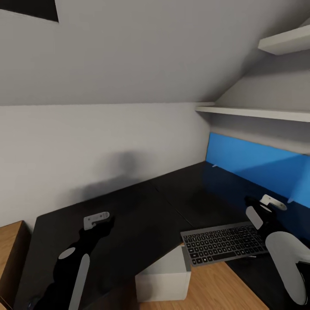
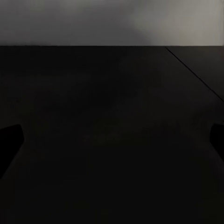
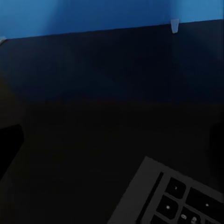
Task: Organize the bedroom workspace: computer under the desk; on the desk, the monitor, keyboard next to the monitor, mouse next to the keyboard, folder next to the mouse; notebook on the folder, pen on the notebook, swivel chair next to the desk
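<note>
The glossy black L-shaped desk (image 1: 142,219) spreads below me. A slim grey keyboard (image 1: 221,243) lies at its front inner corner, its near left end jutting past the edge; one corner of the keyboard (image 3: 172,198) shows in the right wrist view. Below that corner stands the light-grey computer (image 1: 165,280) on the floor. My right gripper (image 1: 255,206) hovers open just behind the keyboard's right end, nothing between its fingers (image 3: 9,149). Open and empty too, my left gripper (image 1: 103,221) hangs over the bare left desk wing (image 2: 112,116). Monitor, mouse, pen and swivel chair are out of view.
A blue back panel (image 1: 258,163) stands along the desk's right wing, with two white shelves (image 1: 258,113) above it under a sloped ceiling. A white wall (image 1: 86,146) closes the far side. Wooden floor (image 1: 215,290) shows in the desk's inner corner, and a light wooden dresser (image 1: 10,245) at left.
</note>
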{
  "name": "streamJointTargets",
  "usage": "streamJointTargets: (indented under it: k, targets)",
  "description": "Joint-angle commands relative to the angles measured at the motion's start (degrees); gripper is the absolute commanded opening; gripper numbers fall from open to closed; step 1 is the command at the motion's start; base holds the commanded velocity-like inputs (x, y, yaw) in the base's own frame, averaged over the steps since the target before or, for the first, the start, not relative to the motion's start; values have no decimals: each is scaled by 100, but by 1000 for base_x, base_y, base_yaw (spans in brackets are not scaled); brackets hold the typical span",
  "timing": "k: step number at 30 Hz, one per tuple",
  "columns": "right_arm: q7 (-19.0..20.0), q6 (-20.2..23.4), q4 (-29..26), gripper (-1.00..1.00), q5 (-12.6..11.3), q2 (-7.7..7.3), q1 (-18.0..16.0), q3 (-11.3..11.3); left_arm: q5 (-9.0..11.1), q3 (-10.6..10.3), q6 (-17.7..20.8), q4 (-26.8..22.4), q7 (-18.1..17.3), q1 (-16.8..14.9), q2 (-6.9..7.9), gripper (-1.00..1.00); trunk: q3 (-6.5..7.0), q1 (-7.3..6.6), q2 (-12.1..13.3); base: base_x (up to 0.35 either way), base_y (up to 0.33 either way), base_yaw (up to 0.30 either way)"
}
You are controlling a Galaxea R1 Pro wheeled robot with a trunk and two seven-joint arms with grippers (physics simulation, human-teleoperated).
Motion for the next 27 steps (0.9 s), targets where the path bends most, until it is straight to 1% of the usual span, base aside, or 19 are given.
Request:
streamJointTargets:
  k: [1, 7, 12, 13, 20, 27]
  targets:
    - [-25, 19, -6, 100, -36, -4, -2, 5, 35, 2, 31, -7, 26, -5, -3, 100, -25, 23, -46, 0, 0, 0]
    - [-59, 103, 10, 100, -21, -32, -2, -2, 37, 1, 31, -7, 26, -6, -3, 100, -133, 154, -286, 0, 0, 0]
    - [-70, 330, 13, 100, -18, -48, -2, -5, 38, 2, 31, -7, 26, -5, -3, 100, -223, 264, -487, 0, 0, 0]
    - [-71, 391, 14, 100, -10, -51, -2, -5, 38, 3, 31, -7, 26, -5, -3, 100, -223, 264, -487, 0, 0, 0]
    - [-72, 431, 76, 100, 21, -52, -2, 24, 38, 1, 31, -7, 28, 1, -3, 100, -223, 264, -487, 0, 0, 0]
    - [-233, 432, 92, 100, 44, -49, -2, 41, 35, 1, 31, -7, 29, -3, -3, 100, -348, 418, -767, 0, 0, 0]
